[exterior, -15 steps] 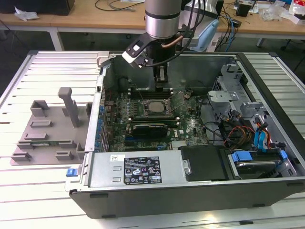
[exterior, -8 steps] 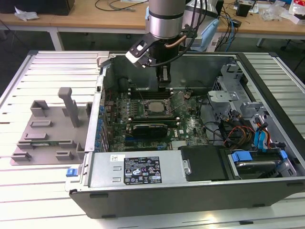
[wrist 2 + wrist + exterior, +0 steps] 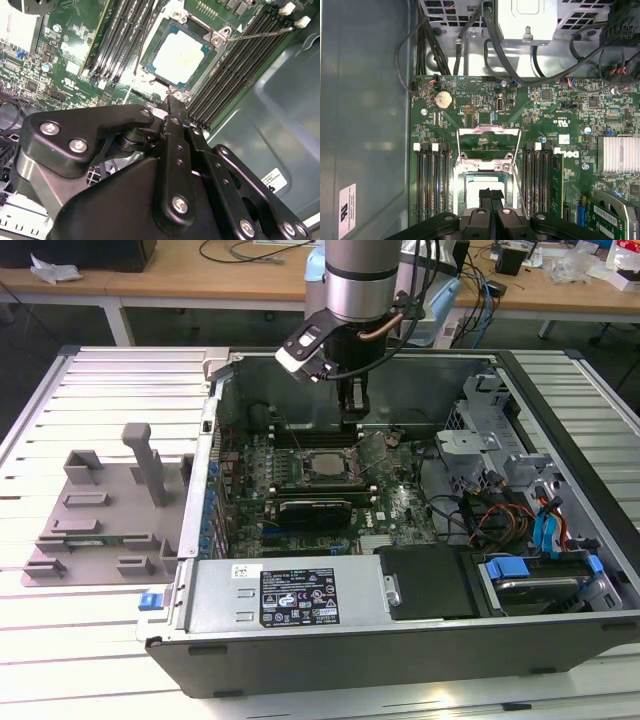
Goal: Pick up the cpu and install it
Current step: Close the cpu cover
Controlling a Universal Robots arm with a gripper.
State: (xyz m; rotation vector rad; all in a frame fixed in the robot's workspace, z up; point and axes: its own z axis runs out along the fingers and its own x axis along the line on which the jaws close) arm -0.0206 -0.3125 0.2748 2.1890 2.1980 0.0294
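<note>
Hovering closed and empty, the gripper (image 3: pixel 172 102) hangs just beside the cpu (image 3: pixel 180 52); the cpu lies in its socket (image 3: pixel 218 39).

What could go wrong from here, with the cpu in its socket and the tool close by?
The tool hangs close to the cpu; a slip downward might press it askew. The load plate stands open, so the chip is probably unclamped and could shift. The thin lever nearby might snag.
</note>
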